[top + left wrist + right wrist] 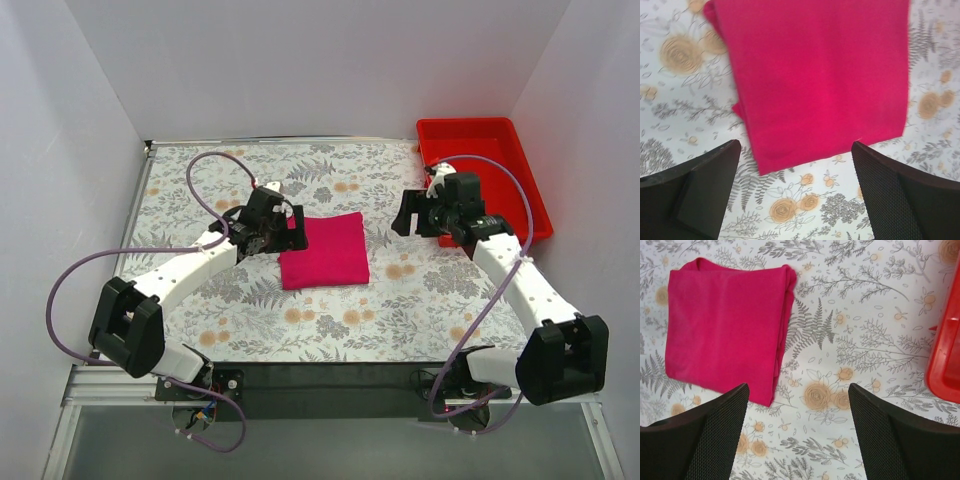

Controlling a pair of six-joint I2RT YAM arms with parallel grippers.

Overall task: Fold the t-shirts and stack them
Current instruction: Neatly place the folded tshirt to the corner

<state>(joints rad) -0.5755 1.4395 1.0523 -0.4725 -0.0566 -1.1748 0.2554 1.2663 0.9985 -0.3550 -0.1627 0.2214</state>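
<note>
Top external view: a pink t-shirt (323, 250) lay folded into a neat square near the middle of the flower-patterned table (400, 300). The left gripper (296, 233) sat right at the shirt's left edge, and from up here you could not tell whether it touched the cloth. The right gripper (404, 214) hung well off to the right of the shirt, with bare tabletop between them. A red bin (480, 135) stood in the upper right corner of the table, just behind that right arm.

Left wrist view: pink filled the upper middle of the frame, and the shirt's near edge ran across just above the two black jaws. Those jaws stood wide apart at lower left and lower right, nothing between them but shirt hem and tablecloth, and nothing gripped.

Right wrist view: the folded shirt was up in the upper left, its layered fold edges facing right. The jaws were spread apart at the bottom of the frame over printed flowers, holding nothing. A slice of the bin showed at the right edge.
</note>
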